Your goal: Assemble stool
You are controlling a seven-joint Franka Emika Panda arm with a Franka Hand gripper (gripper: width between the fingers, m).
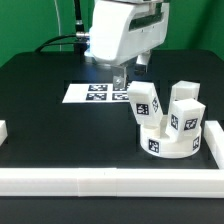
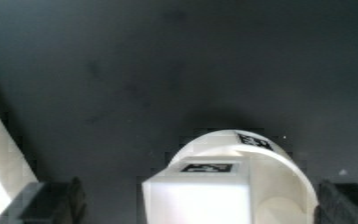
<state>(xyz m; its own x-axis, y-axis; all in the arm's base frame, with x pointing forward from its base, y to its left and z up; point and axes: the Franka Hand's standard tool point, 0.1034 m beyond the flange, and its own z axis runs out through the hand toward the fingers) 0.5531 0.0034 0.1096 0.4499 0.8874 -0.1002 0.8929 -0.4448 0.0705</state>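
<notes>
Stool seat (image 1: 160, 147): one, a round white disc, flat on the black tabletop (image 1: 40, 100) toward the exterior view's right, just beside the side rail (image 1: 212, 140).
Legs: three counted, all standing on the seat. Leg one (image 1: 143, 101) nearest the arm, leaning a bit; leg two (image 1: 186, 95) at the back; leg three (image 1: 187, 121) in front (socket fit: cannot tell).
Labels: black-and-white square tags on the seat rim and on each leg; patterns only, nothing legible as text.
Jaws: spread wide, holding nothing, hanging over leg one.
Wrist view: one white leg (image 2: 229, 185) with a tag on its upper face, framed between both fingers (image 2: 60, 205); contact not discernible.
Marker board: one, flat on the tabletop, several tags, partly hidden by the arm.
Front rail (image 1: 100, 181): one long run along the near edge; short stub (image 1: 3, 130) at the exterior view's left.
</notes>
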